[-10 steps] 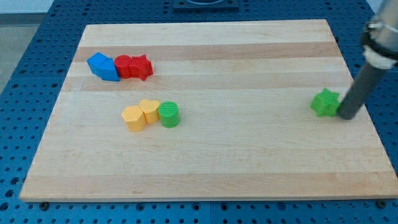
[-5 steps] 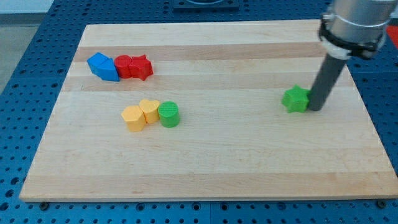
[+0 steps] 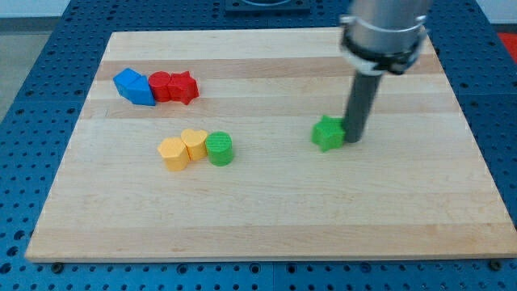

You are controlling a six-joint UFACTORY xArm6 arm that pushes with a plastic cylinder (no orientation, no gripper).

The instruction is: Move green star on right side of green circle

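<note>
The green star lies on the wooden board, right of the middle. My tip touches the star's right side. The green circle stands at the view's left of centre, well to the left of the star, with a wide gap between them.
Two yellow blocks sit in a row against the green circle's left side. Two blue blocks, a red circle and a red star form a row at the view's upper left.
My tip has moved left across the board, pushing the green star from near the right edge toward the middle. The other blocks have not moved.
</note>
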